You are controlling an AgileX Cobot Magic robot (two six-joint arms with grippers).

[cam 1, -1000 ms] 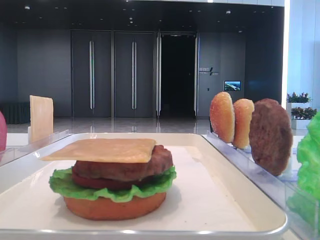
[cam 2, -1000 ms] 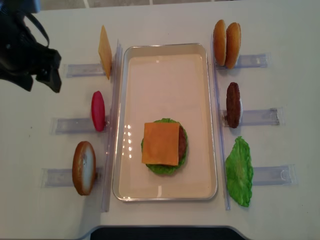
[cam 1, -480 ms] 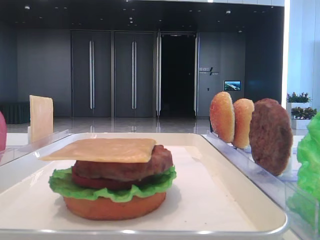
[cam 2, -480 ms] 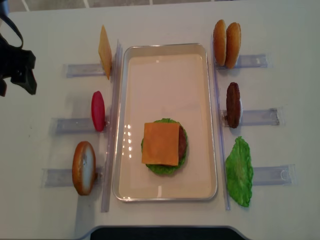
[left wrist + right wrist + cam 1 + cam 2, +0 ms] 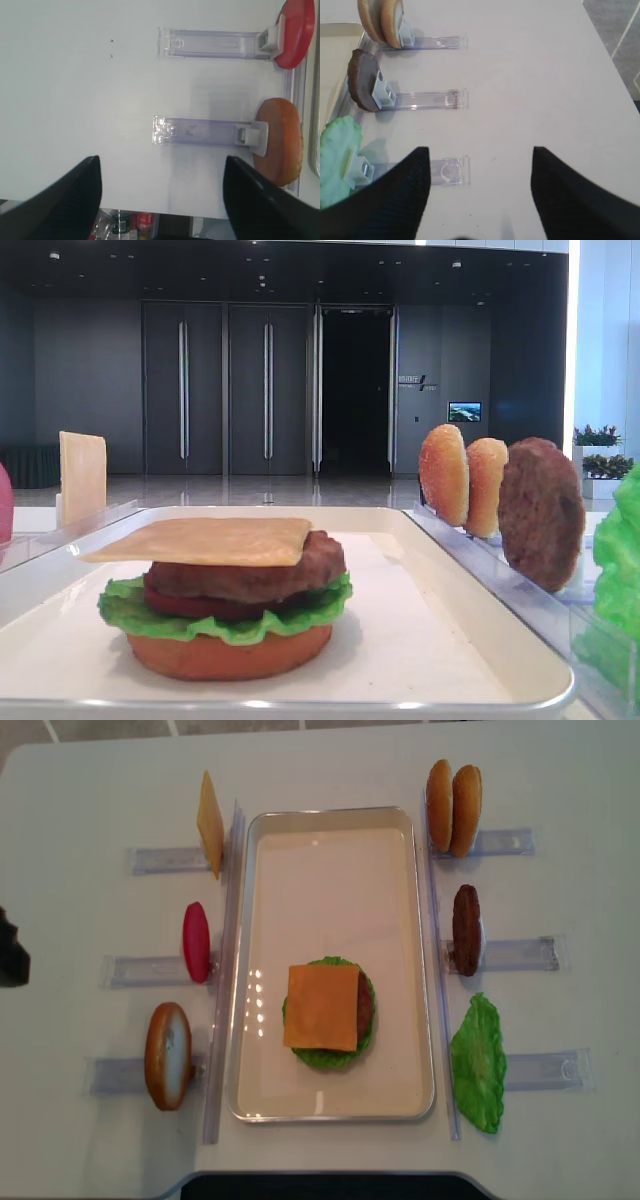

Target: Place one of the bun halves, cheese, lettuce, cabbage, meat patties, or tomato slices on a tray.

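Front view: the cheese (image 5: 200, 540) tops the stack on the tray (image 5: 470, 630).
Right wrist: right hand (image 5: 477, 192) released, empty.
Left wrist: left hand (image 5: 160, 192) released, empty.
Overhead: it has withdrawn leftward; cheese placed.

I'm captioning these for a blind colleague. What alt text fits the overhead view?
A white tray holds a stacked burger topped with a square cheese slice. Clear holders on both sides stand spare cheese, tomato, buns, a patty and lettuce on edge.
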